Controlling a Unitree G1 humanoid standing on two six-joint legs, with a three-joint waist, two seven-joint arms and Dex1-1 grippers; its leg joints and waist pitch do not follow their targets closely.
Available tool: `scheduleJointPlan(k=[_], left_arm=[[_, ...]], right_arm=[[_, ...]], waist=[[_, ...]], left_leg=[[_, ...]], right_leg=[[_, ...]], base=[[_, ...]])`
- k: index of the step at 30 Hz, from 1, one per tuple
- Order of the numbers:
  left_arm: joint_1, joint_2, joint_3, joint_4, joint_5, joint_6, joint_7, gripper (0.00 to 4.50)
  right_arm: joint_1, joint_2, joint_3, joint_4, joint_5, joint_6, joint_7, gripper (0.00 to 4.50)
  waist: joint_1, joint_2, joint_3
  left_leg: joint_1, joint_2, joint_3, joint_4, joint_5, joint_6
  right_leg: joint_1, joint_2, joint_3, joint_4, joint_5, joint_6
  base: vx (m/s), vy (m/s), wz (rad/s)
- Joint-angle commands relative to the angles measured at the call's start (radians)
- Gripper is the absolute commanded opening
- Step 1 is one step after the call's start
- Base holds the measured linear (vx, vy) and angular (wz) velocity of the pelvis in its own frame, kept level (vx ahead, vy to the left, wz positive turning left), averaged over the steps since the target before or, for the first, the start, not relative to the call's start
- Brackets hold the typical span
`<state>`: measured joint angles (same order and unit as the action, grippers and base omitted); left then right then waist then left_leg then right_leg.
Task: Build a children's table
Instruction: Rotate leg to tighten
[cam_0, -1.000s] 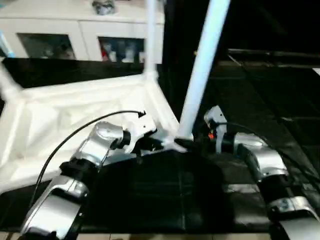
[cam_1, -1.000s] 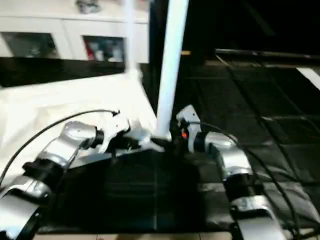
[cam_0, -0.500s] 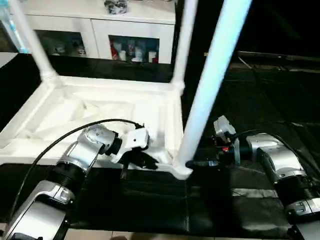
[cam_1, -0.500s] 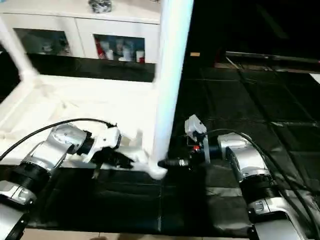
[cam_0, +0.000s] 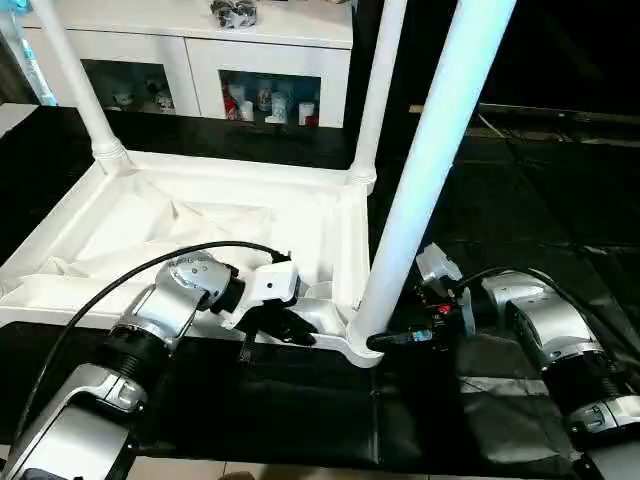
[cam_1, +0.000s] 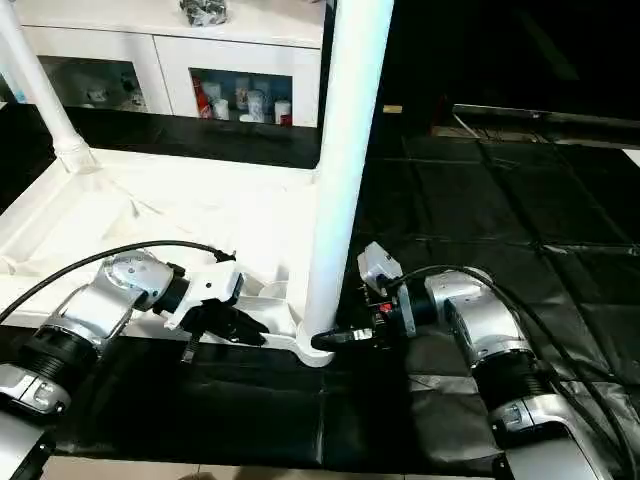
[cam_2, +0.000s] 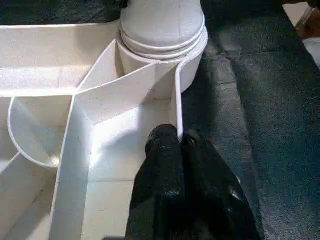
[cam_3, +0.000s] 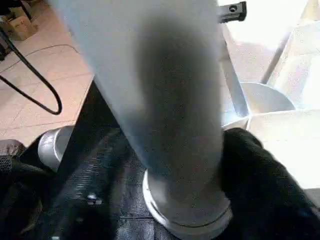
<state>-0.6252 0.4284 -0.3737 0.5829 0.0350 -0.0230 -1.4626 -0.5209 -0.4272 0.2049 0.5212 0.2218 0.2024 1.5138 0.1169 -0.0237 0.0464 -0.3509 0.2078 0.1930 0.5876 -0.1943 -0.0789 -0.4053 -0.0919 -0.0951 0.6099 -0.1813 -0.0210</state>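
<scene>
We see the white table lying upside down on dark mats, ribbed underside up, three legs standing in corner sockets.

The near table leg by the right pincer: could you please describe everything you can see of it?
The near leg is a long, smooth, round white plastic tube. It stands nearly upright, tilted slightly, its foot in the ringed corner socket of the upturned table top on the dark floor mat. The right pincer is at its base, one black finger on either side. The left pincer, shut, pinches the top's rim beside that socket.
</scene>
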Motion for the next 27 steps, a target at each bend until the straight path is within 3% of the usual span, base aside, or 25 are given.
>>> scheduleJointPlan(k=[1,6,11,15,16,18,19,20,22,23,25,26,27], left_arm=[[0.006,-0.004,-0.039,-0.029,0.010,-0.017,-0.032,0.00],[0.008,-0.011,-0.032,-0.026,0.006,0.003,-0.012,0.00],[0.007,-0.054,-0.003,-0.028,0.002,0.088,0.082,0.00],[-0.010,-0.114,0.034,-0.012,0.001,0.162,0.210,0.00],[-0.026,-0.160,0.058,0.005,0.003,0.208,0.304,0.00],[-0.036,-0.184,0.070,0.015,-0.001,0.236,0.344,0.00],[-0.044,-0.203,0.079,0.024,-0.004,0.255,0.373,0.00],[-0.060,-0.233,0.097,0.044,-0.009,0.283,0.428,0.00],[-0.071,-0.252,0.108,0.058,-0.011,0.300,0.465,0.00],[-0.123,-0.318,0.146,0.120,-0.009,0.332,0.602,0.00],[-0.143,-0.342,0.159,0.142,-0.009,0.341,0.650,0.00],[-0.164,-0.364,0.172,0.167,-0.007,0.343,0.706,0.00],[-0.178,-0.379,0.178,0.182,-0.001,0.344,0.746,0.00]], right_arm=[[0.000,-0.009,0.010,0.001,-0.006,-0.011,0.016,2.47],[0.006,-0.003,0.010,-0.013,0.011,0.008,0.020,2.19],[0.044,0.025,-0.003,-0.072,0.036,0.081,-0.043,2.07],[0.083,0.082,-0.010,-0.104,-0.011,0.113,-0.227,2.06],[0.098,0.138,-0.030,-0.113,-0.027,0.119,-0.350,2.06],[0.098,0.173,-0.043,-0.109,-0.030,0.138,-0.417,2.04],[0.096,0.199,-0.052,-0.105,-0.033,0.152,-0.466,2.04],[0.087,0.237,-0.066,-0.088,-0.040,0.161,-0.539,2.01],[0.081,0.261,-0.075,-0.075,-0.045,0.165,-0.586,1.99],[0.032,0.357,-0.120,0.012,-0.053,0.187,-0.779,1.99],[0.010,0.395,-0.139,0.050,-0.054,0.198,-0.855,1.99],[-0.015,0.425,-0.146,0.090,-0.068,0.185,-0.926,1.99],[-0.038,0.445,-0.152,0.126,-0.075,0.172,-0.979,1.99]], waist=[[-0.004,-0.003,-0.062],[-0.003,-0.001,-0.062],[-0.002,-0.001,-0.060],[-0.005,-0.003,-0.053],[-0.014,-0.002,-0.050],[-0.021,-0.004,-0.050],[-0.029,-0.005,-0.050],[-0.032,-0.001,-0.050],[-0.042,-0.004,-0.051],[-0.044,-0.004,-0.052],[-0.057,-0.001,-0.050],[-0.057,0.000,-0.055],[-0.062,0.004,-0.052]], left_leg=[[0.004,0.035,-0.009,-0.065,-0.152,0.050],[0.006,0.035,-0.009,-0.065,-0.158,0.047],[0.006,0.035,-0.008,-0.066,-0.163,0.043],[0.010,0.032,-0.010,-0.070,-0.208,0.021],[0.005,0.029,-0.015,-0.074,-0.233,0.004],[0.012,0.025,-0.020,-0.075,-0.259,-0.008],[0.006,0.024,-0.023,-0.077,-0.260,-0.007],[0.005,0.024,-0.024,-0.078,-0.262,-0.007],[0.010,0.020,-0.024,-0.074,-0.279,-0.004],[0.009,0.020,-0.024,-0.074,-0.274,-0.002],[0.009,0.015,-0.025,-0.072,-0.283,-0.013],[0.005,0.016,-0.029,-0.073,-0.269,-0.009],[0.004,0.018,-0.027,-0.075,-0.267,-0.005]], right_leg=[[0.055,-0.061,0.055,-0.064,-0.177,-0.225],[0.055,-0.061,0.055,-0.065,-0.182,-0.227],[0.055,-0.060,0.056,-0.066,-0.186,-0.222],[0.050,-0.062,0.056,-0.082,-0.304,-0.185],[0.052,-0.064,0.053,-0.092,-0.401,-0.147],[0.046,-0.067,0.049,-0.104,-0.487,-0.114],[0.051,-0.067,0.047,-0.106,-0.511,-0.096],[0.050,-0.067,0.047,-0.107,-0.515,-0.093],[0.044,-0.065,0.043,-0.116,-0.544,-0.078],[0.043,-0.065,0.045,-0.115,-0.536,-0.079],[0.038,-0.063,0.040,-0.118,-0.554,-0.085],[0.047,-0.065,0.040,-0.117,-0.534,-0.081],[0.040,-0.063,0.041,-0.116,-0.500,-0.092]], base=[[0.000,0.000,0.00],[0.000,0.000,0.00],[0.000,0.000,0.00],[0.000,0.000,0.00],[0.000,0.000,0.00],[0.000,0.000,0.00],[0.000,0.000,0.00],[0.000,0.000,0.00],[0.000,0.000,0.00],[0.000,0.000,0.00],[0.000,0.000,0.00],[0.000,0.000,0.00],[0.000,0.000,0.00]])
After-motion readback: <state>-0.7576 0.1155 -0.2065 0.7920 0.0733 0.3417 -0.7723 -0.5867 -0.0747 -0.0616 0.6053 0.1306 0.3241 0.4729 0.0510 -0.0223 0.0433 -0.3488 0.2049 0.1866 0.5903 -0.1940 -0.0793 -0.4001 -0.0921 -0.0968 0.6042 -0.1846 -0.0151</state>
